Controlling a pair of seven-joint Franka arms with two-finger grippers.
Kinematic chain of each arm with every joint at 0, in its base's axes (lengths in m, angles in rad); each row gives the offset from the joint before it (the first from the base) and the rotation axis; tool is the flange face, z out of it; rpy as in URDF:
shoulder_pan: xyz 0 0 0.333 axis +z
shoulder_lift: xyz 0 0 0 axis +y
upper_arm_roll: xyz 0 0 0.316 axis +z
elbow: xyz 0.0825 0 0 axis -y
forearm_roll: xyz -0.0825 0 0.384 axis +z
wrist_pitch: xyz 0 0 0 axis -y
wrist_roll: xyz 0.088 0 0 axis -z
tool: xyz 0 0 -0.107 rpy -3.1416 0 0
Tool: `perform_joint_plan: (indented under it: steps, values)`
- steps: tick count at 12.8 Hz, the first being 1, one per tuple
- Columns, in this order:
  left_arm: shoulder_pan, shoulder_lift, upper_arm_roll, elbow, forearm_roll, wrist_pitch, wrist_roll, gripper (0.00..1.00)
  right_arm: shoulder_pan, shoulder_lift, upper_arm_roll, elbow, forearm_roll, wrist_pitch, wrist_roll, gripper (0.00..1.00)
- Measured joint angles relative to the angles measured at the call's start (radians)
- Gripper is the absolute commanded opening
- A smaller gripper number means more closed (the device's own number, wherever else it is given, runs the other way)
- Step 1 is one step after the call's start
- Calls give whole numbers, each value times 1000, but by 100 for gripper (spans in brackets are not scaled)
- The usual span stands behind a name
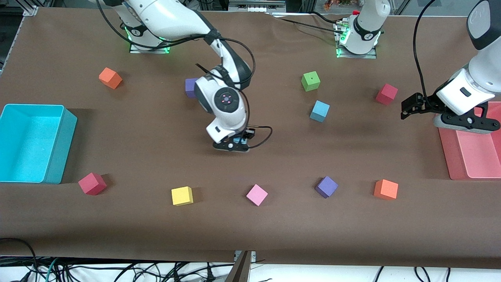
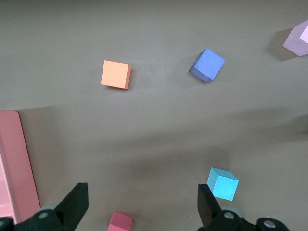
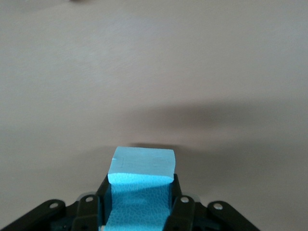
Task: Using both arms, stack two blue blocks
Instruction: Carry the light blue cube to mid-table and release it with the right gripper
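My right gripper (image 1: pixel 236 144) is low over the middle of the table, shut on one light blue block (image 3: pixel 141 180). Only a sliver of that block (image 1: pixel 238 139) shows under the hand in the front view. The second blue block (image 1: pixel 319 111) sits on the table, nearer the left arm's end and just nearer the front camera than a green cube (image 1: pixel 310 81). It also shows in the left wrist view (image 2: pixel 223 184). My left gripper (image 1: pixel 408 109) is open and empty in the air, over the table beside the pink tray (image 1: pixel 475 156). In its wrist view (image 2: pixel 140 207) the jaws stand wide apart.
A large cyan bin (image 1: pixel 23 141) stands at the right arm's end. Loose cubes: orange (image 1: pixel 110 78), purple (image 1: pixel 190 87), red (image 1: pixel 386 94); nearer the camera red (image 1: pixel 92 183), yellow (image 1: pixel 182 196), pink (image 1: pixel 256 194), purple (image 1: pixel 326 186), orange (image 1: pixel 386 189).
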Motion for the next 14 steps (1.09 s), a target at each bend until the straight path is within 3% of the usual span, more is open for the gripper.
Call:
perform_joint_plan:
  steps: [3, 4, 5, 10, 14]
  values:
    - [0, 0, 0, 0, 0, 0, 0, 100, 43, 48, 0, 43, 0, 0, 34, 23]
    - [0, 0, 0, 0, 0, 0, 0, 100, 50, 53, 0, 44, 0, 0, 35, 48]
    - [0, 0, 0, 0, 0, 0, 0, 100, 53, 55, 0, 44, 0, 0, 35, 99]
    - [0, 0, 0, 0, 0, 0, 0, 100, 56, 62, -7, 60, -3, -1, -6, 100]
    - [0, 0, -1, 0, 0, 0, 0, 100, 45, 27, -24, 84, -4, -47, -306, 100]
